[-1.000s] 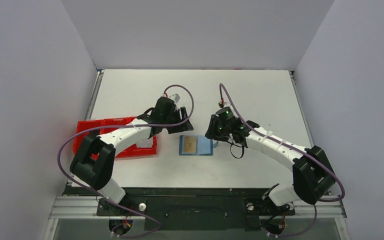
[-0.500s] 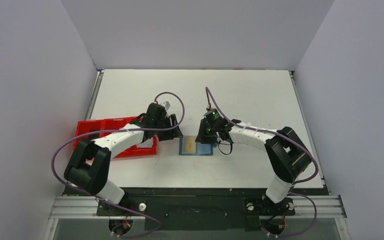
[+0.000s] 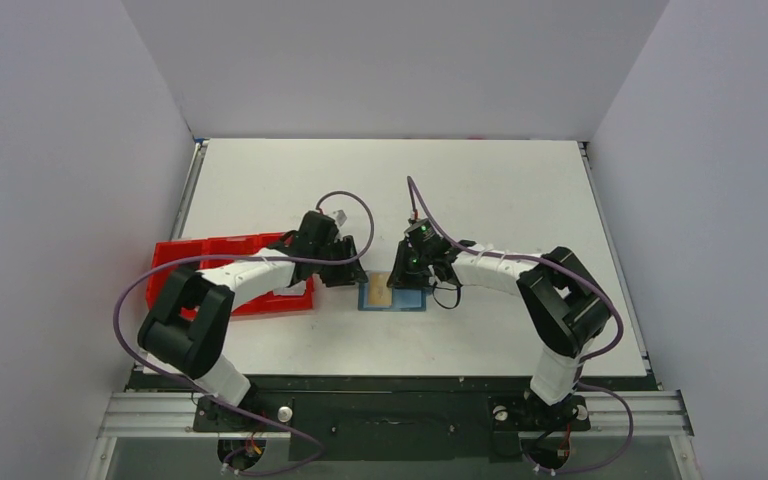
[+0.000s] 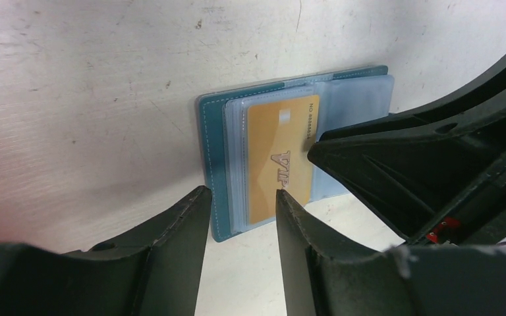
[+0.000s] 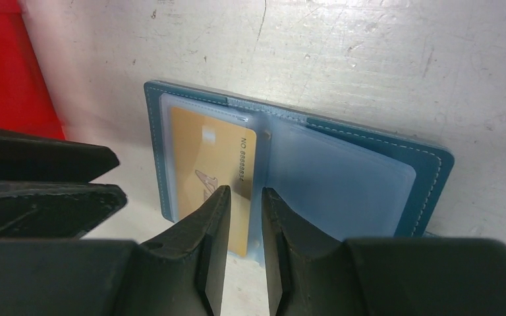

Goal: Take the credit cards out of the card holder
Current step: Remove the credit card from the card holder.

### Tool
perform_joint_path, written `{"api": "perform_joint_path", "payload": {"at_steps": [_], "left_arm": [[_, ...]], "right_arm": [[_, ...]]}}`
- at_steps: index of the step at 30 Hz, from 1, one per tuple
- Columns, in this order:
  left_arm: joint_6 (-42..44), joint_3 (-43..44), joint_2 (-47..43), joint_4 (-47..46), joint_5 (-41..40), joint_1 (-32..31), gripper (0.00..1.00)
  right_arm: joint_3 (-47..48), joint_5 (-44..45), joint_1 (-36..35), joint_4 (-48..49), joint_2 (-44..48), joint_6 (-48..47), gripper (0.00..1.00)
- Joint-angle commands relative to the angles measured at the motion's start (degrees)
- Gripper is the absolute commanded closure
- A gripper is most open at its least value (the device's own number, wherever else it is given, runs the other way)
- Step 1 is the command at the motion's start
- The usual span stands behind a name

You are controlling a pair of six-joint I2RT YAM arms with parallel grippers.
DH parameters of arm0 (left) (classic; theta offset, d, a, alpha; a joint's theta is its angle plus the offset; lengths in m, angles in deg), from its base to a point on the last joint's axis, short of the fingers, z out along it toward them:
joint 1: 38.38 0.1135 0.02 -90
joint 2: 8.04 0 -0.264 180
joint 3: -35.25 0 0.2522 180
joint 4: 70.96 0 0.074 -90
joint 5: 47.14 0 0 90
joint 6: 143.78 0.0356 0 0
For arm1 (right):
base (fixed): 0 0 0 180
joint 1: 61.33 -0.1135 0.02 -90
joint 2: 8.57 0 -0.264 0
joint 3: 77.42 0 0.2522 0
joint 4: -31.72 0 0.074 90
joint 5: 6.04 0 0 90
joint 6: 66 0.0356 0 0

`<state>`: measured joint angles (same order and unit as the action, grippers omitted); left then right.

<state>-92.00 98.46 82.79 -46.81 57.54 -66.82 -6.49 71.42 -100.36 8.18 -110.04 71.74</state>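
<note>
The blue card holder [image 3: 405, 300] lies open and flat on the table, with clear sleeves inside. A gold credit card [image 4: 280, 151] sits in the sleeve on one half [image 5: 211, 155]; the other sleeve [image 5: 342, 178] looks empty. My left gripper [image 4: 240, 197] stands open just above the table, its tips either side of the holder's outer stitched edge [image 4: 216, 164]. My right gripper [image 5: 244, 192] has its jaws a narrow gap apart, over the card's inner edge by the holder's fold. Neither holds anything. From above, the left gripper [image 3: 352, 275] and right gripper [image 3: 407, 278] crowd the holder's far side.
A red three-compartment tray [image 3: 185, 255] lies left of the holder, under the left arm, and shows as a red corner [image 5: 3, 59] in the right wrist view. The two grippers' fingers [image 4: 408, 164] stand close together. White walls enclose the table.
Both arms have come in toward the holder and lowered over it. Both grippers' jaws have narrowed, the left one more in the last half second.
</note>
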Motion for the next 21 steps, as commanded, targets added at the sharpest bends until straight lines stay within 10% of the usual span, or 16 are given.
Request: {"api": "perform_joint_path", "payload": {"at_steps": [1, 21], "left_arm": [[-0.2, 0.3, 2.1, -3.8, 1.5, -1.5, 0.62], [-1.9, 1.4, 9.3, -3.4, -3.3, -7.3, 0.93]], "right_arm": [[0.0, -0.9, 0.4, 3.9, -0.6, 0.9, 0.79], [-3.1, -4.4, 0.9, 9.1, -2.9, 1.9, 0.82]]}}
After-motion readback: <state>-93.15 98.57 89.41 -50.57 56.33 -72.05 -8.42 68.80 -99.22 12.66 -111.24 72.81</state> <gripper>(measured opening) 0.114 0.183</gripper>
